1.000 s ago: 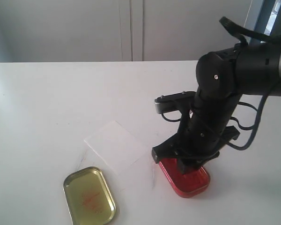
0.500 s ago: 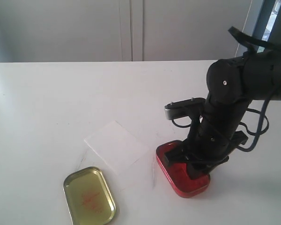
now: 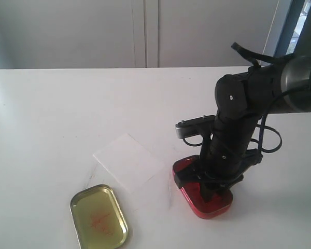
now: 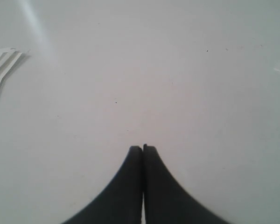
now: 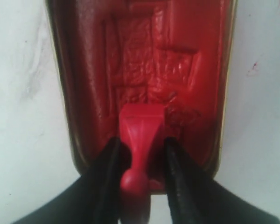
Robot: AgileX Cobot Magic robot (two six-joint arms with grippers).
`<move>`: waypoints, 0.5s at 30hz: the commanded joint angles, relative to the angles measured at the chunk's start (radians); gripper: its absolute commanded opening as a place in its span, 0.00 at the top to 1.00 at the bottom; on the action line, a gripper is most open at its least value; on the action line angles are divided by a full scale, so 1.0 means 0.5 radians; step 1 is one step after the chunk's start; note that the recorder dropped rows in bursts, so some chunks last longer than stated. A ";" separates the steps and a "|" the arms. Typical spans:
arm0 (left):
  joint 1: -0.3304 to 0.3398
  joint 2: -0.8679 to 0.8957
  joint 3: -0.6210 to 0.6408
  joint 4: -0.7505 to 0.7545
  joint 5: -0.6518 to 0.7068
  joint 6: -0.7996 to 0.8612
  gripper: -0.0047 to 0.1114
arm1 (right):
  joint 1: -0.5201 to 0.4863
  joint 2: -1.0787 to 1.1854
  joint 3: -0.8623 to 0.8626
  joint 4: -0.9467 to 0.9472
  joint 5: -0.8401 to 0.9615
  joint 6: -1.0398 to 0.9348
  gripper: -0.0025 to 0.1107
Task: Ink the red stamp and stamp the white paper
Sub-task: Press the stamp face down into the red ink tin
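The red stamp (image 5: pixel 140 130) stands on the red pad of the open ink tin (image 5: pixel 149 60), its handle between the fingers of my right gripper (image 5: pixel 142 149), which is shut on it. In the exterior view the right gripper (image 3: pixel 210 189) points down into the ink tin (image 3: pixel 207 206), and the arm hides the stamp. The white paper (image 3: pixel 128 162) lies flat to the left of the tin, apart from it. My left gripper (image 4: pixel 143 148) is shut with nothing in it, over bare white table.
A gold oblong tin lid (image 3: pixel 98 216) with red smears lies near the table's front edge, in front of the paper. White paper scraps (image 4: pixel 2 67) show at the edge of the left wrist view. The right arm's cables (image 3: pixel 267 137) hang beside the wrist.
The right arm swung to the right over the ink tin, then came back left. The gripper came down to the tin. Paper and lid have not moved.
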 commanded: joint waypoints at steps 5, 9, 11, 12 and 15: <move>-0.008 -0.009 -0.002 -0.024 0.003 0.000 0.96 | -0.016 0.076 -0.018 0.006 -0.035 -0.027 0.98; -0.008 -0.009 -0.002 -0.024 0.003 0.000 0.96 | -0.016 0.147 -0.018 0.018 -0.039 -0.027 0.98; -0.008 -0.009 -0.002 -0.024 0.003 0.000 0.96 | -0.016 0.177 -0.018 0.024 -0.039 -0.027 0.98; -0.008 -0.009 -0.002 -0.024 0.003 0.000 0.96 | -0.016 0.188 -0.018 0.024 -0.039 -0.027 0.98; -0.008 -0.009 -0.002 -0.024 0.003 0.000 0.96 | -0.016 0.198 -0.018 0.024 -0.047 -0.027 0.98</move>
